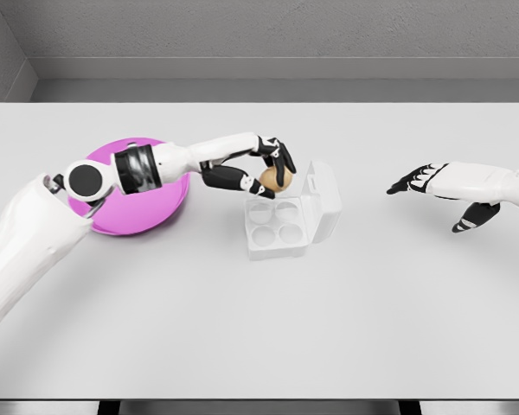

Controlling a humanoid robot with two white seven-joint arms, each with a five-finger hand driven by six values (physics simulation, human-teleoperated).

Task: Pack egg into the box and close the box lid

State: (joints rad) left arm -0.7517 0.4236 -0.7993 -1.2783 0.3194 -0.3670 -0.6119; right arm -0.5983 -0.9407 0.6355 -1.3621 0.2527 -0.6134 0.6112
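Left hand (261, 164) gripped egg (276, 178), held just above open box (281, 223); right hand (432, 179) off to the side, fingers extended, empty.

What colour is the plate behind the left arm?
Magenta-pink, the plate shows best in the head view.

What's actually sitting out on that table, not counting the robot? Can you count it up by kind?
Brown egg, held in the left hand's fingers over the box: 1
White plastic four-cup egg box, lid open: 1
Round magenta plate: 1
Total: 3
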